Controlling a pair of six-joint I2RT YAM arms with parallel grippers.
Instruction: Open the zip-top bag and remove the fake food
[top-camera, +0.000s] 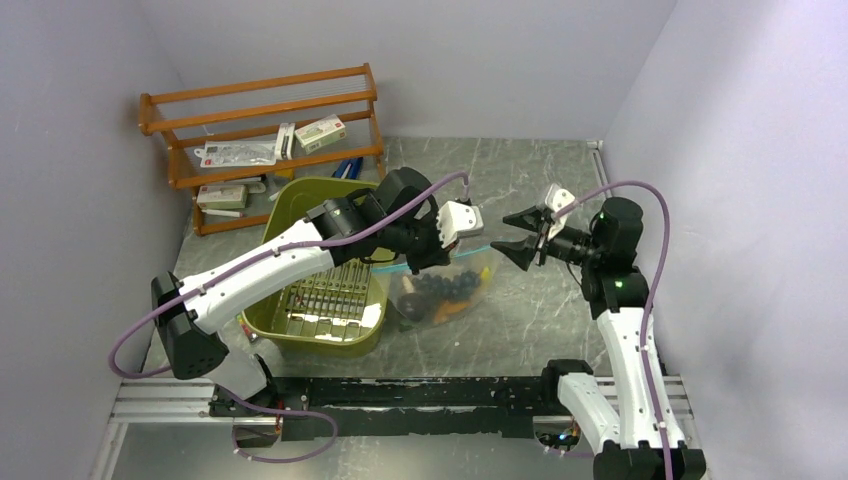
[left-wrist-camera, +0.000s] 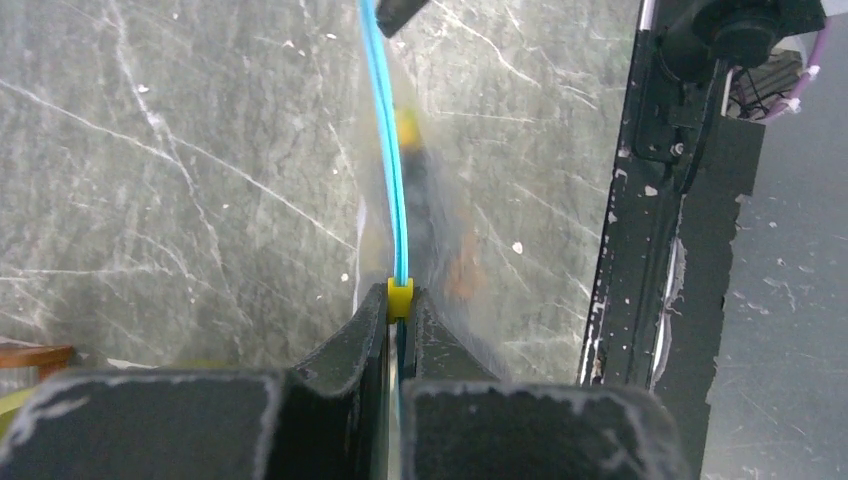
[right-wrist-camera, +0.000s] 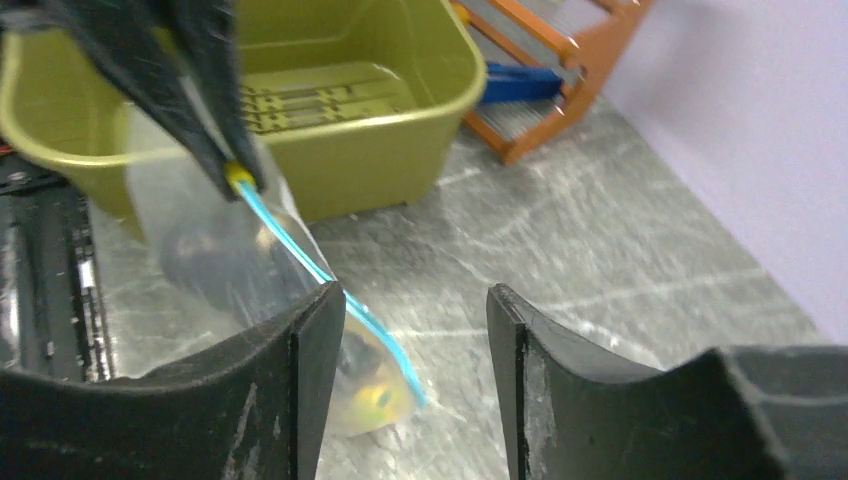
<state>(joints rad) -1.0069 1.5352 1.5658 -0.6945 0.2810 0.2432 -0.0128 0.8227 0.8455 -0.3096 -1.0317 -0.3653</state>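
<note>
Overhead; wrist close-ups sharing zip-top bag

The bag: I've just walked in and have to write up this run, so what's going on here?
The left gripper is shut on the bag's blue zip strip, at the yellow slider, holding the bag up beside the green bin. The fake food is inside and the zip looks closed. The right gripper stands open near the strip's other end, gripping nothing.
</note>
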